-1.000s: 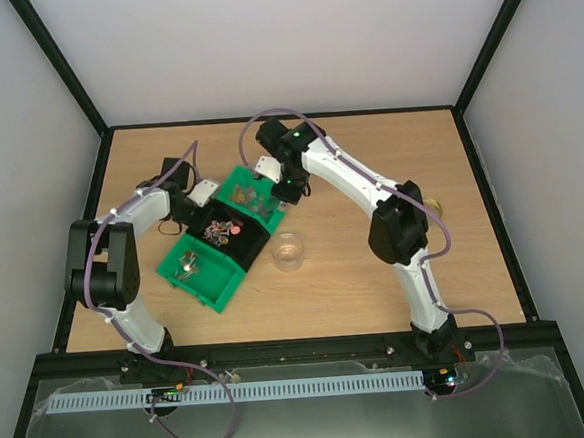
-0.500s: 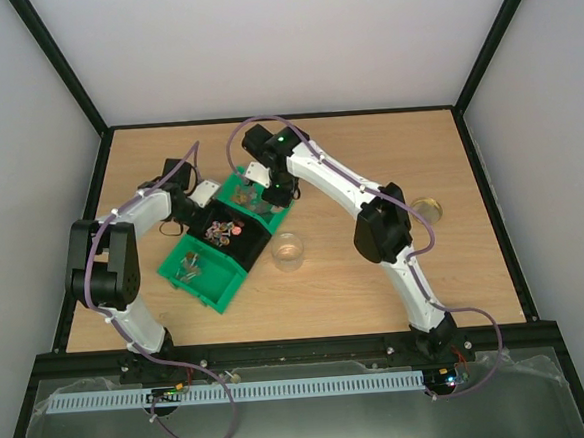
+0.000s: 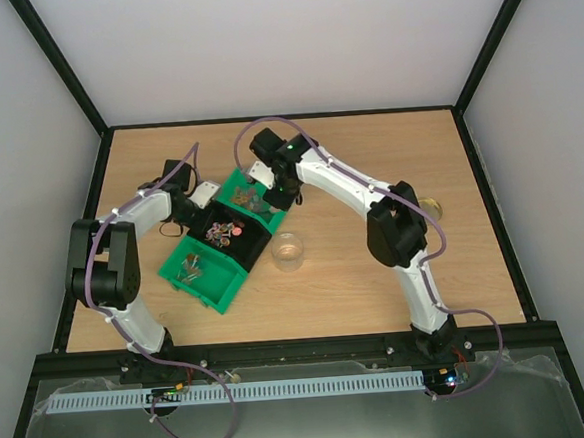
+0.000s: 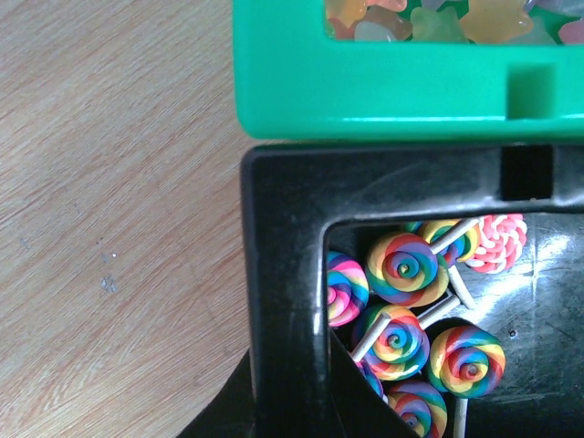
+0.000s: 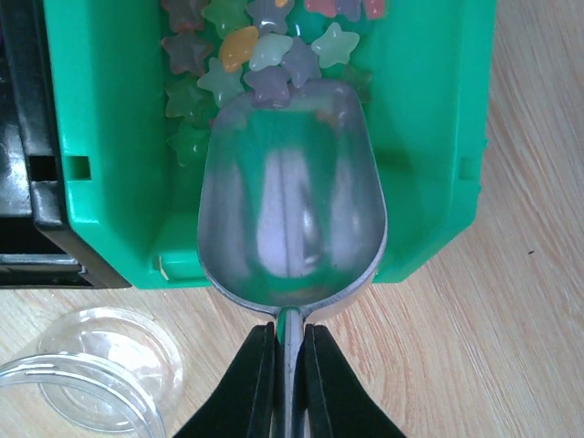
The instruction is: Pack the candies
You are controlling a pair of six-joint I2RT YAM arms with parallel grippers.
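**Ana:** What do you see nearest on the right side?

**Me:** The right gripper (image 5: 289, 336) is clamped on the thin handle of the metal scoop (image 5: 292, 219). The jar (image 5: 91, 370) stands just beside it.

**Ana:** And the candies?

**Me:** The candies (image 5: 265, 55) lie in the green bin (image 5: 438, 137), touching the lip of the scoop. The bowl of the scoop is empty. I judge them light, small and a little soft, so they can roll or stick. I would not pinch them. I would slide the scoop under the pile. The smooth handle may twist in the grip.

**Ana:** The left side?

**Me:** The left gripper (image 3: 205, 197) is closed, at the black bin (image 4: 283, 237) with the lollipops (image 4: 401, 269). I cannot tell if it pinches the rim.
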